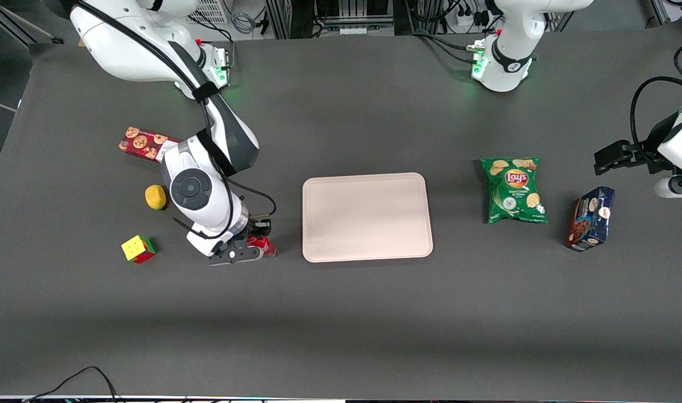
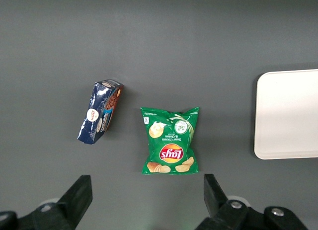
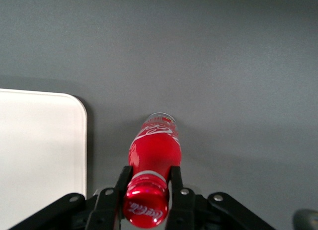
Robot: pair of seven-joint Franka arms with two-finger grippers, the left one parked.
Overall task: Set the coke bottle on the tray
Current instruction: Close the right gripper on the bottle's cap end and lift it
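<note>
The coke bottle (image 3: 155, 150), red with a red cap and clear base, sits between the fingers of my right gripper (image 3: 148, 176), which is closing on its neck just under the cap. In the front view the bottle (image 1: 262, 247) stands on the table, beside the tray (image 1: 367, 216) on the working arm's side. The tray is a large pale pinkish-beige rectangle with nothing on it; its rounded corner shows in the right wrist view (image 3: 39, 140) and its edge in the left wrist view (image 2: 290, 113).
A lemon (image 1: 155, 197), a Rubik's cube (image 1: 138, 249) and a red cookie box (image 1: 146, 143) lie around the working arm. A green Lay's bag (image 1: 514, 190) and a dark blue cookie box (image 1: 591, 218) lie toward the parked arm's end.
</note>
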